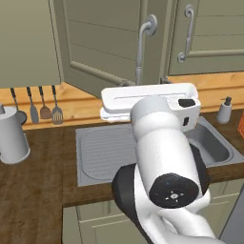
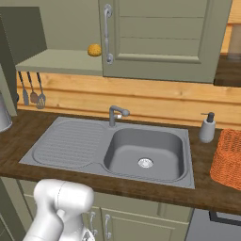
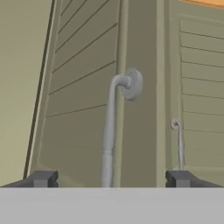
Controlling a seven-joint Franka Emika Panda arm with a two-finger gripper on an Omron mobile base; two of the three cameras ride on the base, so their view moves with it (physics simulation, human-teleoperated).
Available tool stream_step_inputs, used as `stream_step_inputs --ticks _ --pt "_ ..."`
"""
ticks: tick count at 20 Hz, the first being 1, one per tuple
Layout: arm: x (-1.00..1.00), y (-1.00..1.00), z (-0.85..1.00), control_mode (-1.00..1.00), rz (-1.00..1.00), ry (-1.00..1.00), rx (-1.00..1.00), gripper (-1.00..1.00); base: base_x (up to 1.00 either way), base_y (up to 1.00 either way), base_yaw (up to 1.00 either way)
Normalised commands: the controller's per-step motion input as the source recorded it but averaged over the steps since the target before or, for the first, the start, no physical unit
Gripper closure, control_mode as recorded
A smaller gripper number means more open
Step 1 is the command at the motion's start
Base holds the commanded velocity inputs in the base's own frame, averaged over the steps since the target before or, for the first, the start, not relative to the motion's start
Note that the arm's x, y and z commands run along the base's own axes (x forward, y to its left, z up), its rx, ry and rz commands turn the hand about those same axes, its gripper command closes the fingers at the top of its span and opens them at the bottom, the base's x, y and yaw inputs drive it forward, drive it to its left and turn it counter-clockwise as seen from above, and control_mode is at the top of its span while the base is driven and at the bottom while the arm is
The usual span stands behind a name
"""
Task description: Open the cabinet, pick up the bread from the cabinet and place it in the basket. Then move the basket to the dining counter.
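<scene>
The cabinet door (image 1: pixel 95 43) stands swung open toward me, its curved grey bar handle (image 1: pixel 141 45) just above my white hand. In the hand view that handle (image 3: pixel 109 127) runs down between the two fingertips (image 3: pixel 43 178) of my gripper (image 3: pixel 112 179), which is open and holds nothing. The bread (image 2: pixel 94 50), a small golden-brown lump, lies on the bared cabinet shelf (image 2: pixel 56 61) next to the closed right-hand door. At the far right of the worktop the orange wicker basket (image 2: pixel 229 157) stands with nothing seen in it. The dining counter is out of view.
A grey sink (image 2: pixel 70 141) with a tap (image 2: pixel 115 114) lies under the cabinet. A soap dispenser (image 2: pixel 206 128) stands beside the basket. A paper towel roll sits at the left, and utensils (image 1: pixel 44 106) hang on the wooden back wall. The neighbouring door (image 2: pixel 164 33) is closed.
</scene>
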Motion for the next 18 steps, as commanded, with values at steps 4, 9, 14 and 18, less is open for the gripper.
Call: stream_step_inputs --ticks 4,9,14,18 --pt "-0.88 -0.54 0.00 -1.00 0.00 0.00 0.00 -1.00 0.00 0.00 0.00" --pt "-0.55 -0.99 0.00 -1.00 0.03 0.00 0.00 -1.00 0.00 0.00 0.00" --pt "-0.03 -0.99 0.12 -1.00 0.12 0.03 0.05 -1.00 0.00 0.00 0.00" --pt "0.25 -0.80 0.09 -1.00 0.25 0.04 0.11 -1.00 0.00 0.00 0.00"
